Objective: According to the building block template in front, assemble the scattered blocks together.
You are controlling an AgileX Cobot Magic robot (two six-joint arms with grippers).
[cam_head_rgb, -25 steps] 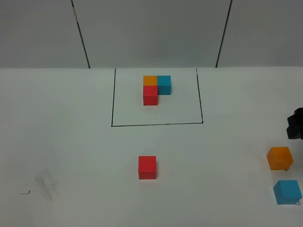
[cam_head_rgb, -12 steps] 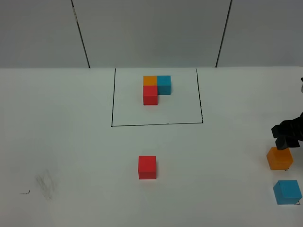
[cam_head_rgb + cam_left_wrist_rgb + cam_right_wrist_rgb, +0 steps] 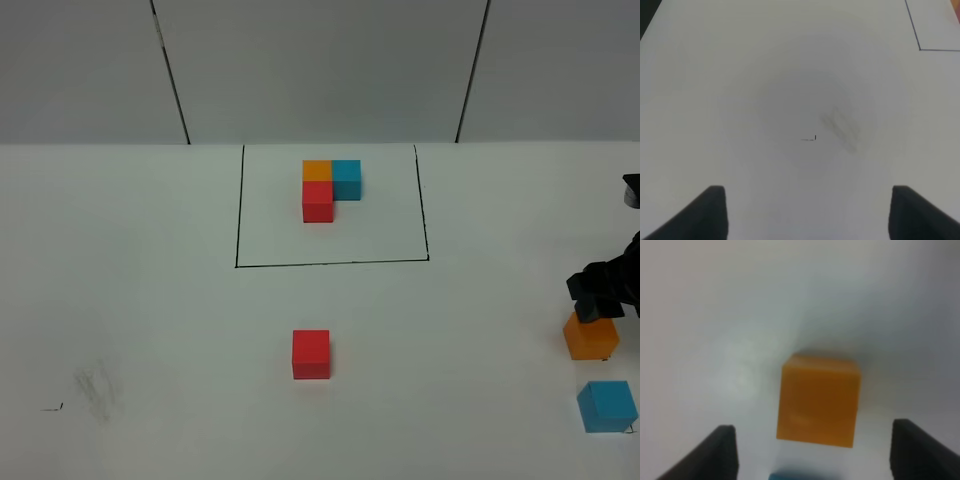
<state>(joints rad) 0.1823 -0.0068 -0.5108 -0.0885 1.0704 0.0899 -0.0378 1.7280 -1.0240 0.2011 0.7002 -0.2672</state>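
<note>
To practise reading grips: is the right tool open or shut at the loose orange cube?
Open. Fingers of the right tool stand either side of the orange cube, table showing in both gaps.

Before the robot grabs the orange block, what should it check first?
1. The orange cube lies between the right gripper's fingers: ok.
2. The jaws stand wider than the cube, with a gap on each side: ok.
3. The gripper is low enough to close on the cube's sides: not yet.
4. The blue cube sits apart from the orange cube: ok.
5. The template is in plain view for copying: ok.
6. The left gripper is open, holds nothing and is away from the cubes: ok.
</note>
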